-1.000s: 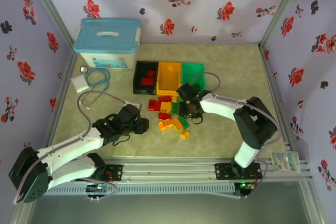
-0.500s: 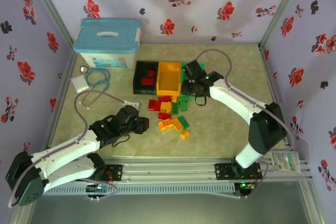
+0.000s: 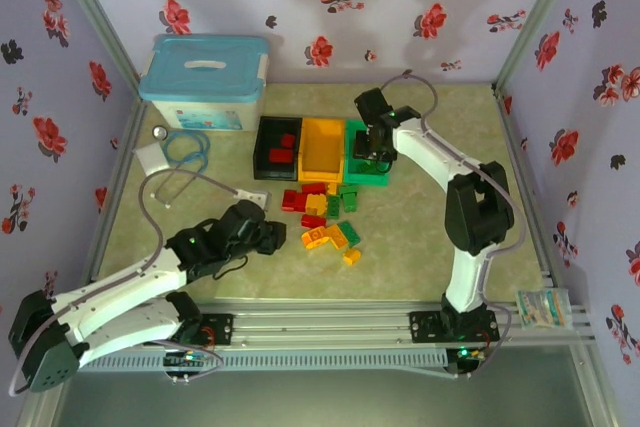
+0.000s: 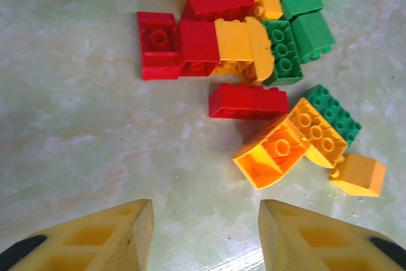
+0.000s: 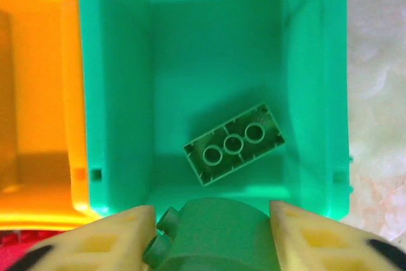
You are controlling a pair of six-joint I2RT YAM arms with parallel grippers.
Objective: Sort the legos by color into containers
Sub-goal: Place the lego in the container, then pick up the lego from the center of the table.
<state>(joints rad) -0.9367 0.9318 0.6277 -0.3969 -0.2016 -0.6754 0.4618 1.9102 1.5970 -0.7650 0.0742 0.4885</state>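
My right gripper (image 5: 212, 220) hangs over the green container (image 5: 114, 93) with a green lego (image 5: 216, 233) between its fingers, touching both. Another green lego (image 5: 233, 144) lies upside down on that bin's floor. From above, the right gripper (image 3: 372, 152) is over the green container (image 3: 368, 179), beside the orange-yellow one (image 3: 322, 147) and the black one (image 3: 278, 147), which has red bricks inside. Loose red, orange and green legos (image 3: 325, 212) lie in front of the bins. My left gripper (image 4: 206, 220) stands open and empty just short of an orange lego (image 4: 273, 157) and a red one (image 4: 248, 101).
A large white box with a light-blue lid (image 3: 205, 80) stands at the back left, with a blue cable loop (image 3: 187, 145) in front of it. Flowered walls close in the table on three sides. The orange-yellow container (image 5: 38, 93) borders the green one on its left.
My right arm swung from the lego pile back and up to above the green container, carrying the green lego. The left arm barely shifted.
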